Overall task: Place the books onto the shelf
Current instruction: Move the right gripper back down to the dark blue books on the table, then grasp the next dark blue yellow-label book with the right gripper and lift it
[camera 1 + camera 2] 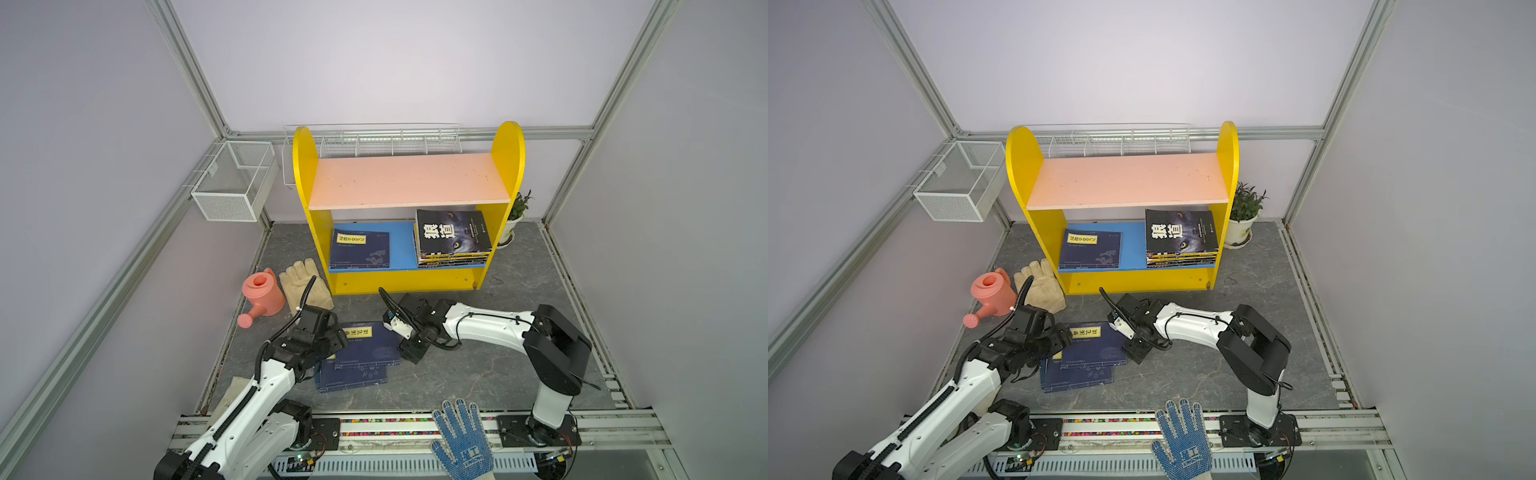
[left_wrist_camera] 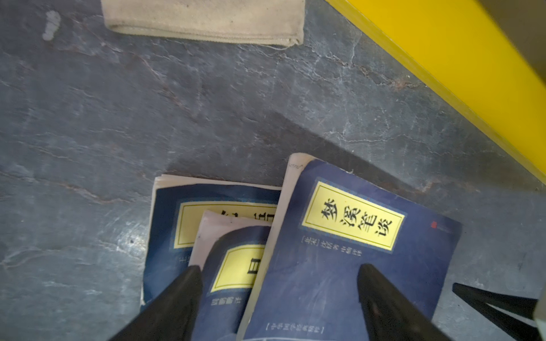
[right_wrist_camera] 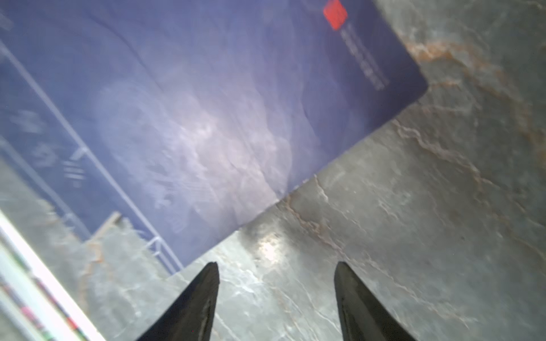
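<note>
Creased, faintly glossy paper books (image 2: 325, 265) — matt stone-look tabletop (image 2: 118, 118), coarse cloth glove (image 2: 206, 20), smooth painted shelf (image 2: 443, 59)

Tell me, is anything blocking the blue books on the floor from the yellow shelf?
Nothing visible does: bare floor lies between the blue books and the shelf, and its blue lower board has a free gap.

The left arm (image 1: 266, 386) stretches forward from its base at the near edge, forearm low and wrist tipped down. The left gripper (image 2: 280, 268) points downward with its jaws spread wide. The right arm (image 1: 486, 324) stands up from its base, folds at the elbow and reaches toward the middle; the right gripper (image 3: 276, 264) points down, jaws apart and empty
</note>
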`<control>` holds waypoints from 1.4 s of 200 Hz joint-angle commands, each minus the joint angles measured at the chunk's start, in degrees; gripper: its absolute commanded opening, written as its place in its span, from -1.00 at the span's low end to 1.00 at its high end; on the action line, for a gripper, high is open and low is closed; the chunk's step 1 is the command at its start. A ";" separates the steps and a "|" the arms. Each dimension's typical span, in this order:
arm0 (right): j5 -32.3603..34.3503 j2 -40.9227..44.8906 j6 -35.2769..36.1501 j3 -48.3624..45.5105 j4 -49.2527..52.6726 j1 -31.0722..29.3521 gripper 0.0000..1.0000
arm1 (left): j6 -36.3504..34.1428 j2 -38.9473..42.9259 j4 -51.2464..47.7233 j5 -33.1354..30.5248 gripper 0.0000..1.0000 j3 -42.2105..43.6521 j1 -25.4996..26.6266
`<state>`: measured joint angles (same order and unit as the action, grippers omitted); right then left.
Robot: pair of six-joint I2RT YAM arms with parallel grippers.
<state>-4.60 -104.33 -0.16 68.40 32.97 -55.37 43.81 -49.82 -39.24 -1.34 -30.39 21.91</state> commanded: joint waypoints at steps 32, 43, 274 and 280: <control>-16.58 -2.71 0.50 1.26 -0.51 4.58 0.34 | -2.54 -0.29 1.14 2.20 0.59 1.06 0.16; -19.03 -4.10 0.12 1.92 -0.90 5.39 0.34 | -2.69 -0.83 1.36 2.43 0.58 1.10 0.15; -34.77 -8.41 -5.68 15.58 -8.72 8.66 -0.40 | -4.13 -6.47 5.50 4.90 0.22 1.57 0.85; -34.09 -7.98 -6.17 15.32 -9.23 8.68 -0.49 | -4.18 -5.88 5.34 4.78 0.22 1.31 0.85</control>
<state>-37.19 -116.31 -4.78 82.85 28.23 -46.24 40.23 -57.91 -34.70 2.00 -28.93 22.35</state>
